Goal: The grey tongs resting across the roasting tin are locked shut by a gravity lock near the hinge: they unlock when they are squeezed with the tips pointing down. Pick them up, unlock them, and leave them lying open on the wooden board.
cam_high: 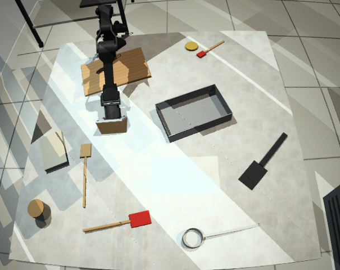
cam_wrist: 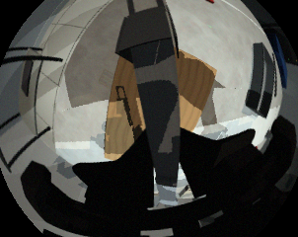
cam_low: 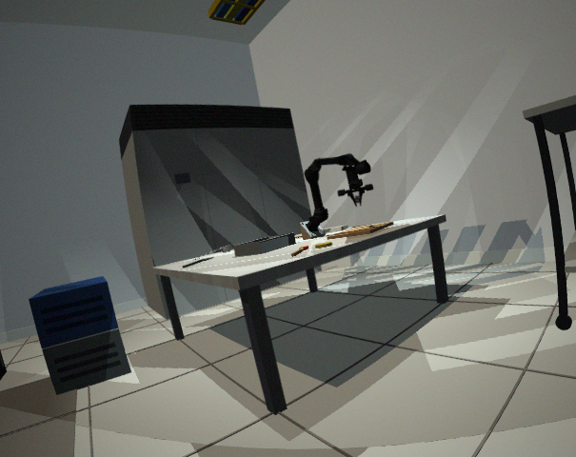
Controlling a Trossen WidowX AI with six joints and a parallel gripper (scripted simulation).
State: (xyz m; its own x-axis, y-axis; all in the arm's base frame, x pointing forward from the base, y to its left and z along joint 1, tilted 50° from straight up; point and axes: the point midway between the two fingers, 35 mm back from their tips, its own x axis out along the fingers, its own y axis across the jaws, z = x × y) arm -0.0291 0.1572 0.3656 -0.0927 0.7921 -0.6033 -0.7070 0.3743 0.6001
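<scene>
Pale desk (cam_high: pixel 175 203) (cam_low: pixel 219 272); on it, wooden board (cam_high: pixel 132 65) (cam_low: pixel 359 229) (cam_wrist: pixel 195 81), roasting tin (cam_high: pixel 199 127), yellow disc (cam_high: pixel 191 45) (cam_low: pixel 323 244), black spatula (cam_high: pixel 252 175), red-headed spatula (cam_high: pixel 140 219).
</scene>
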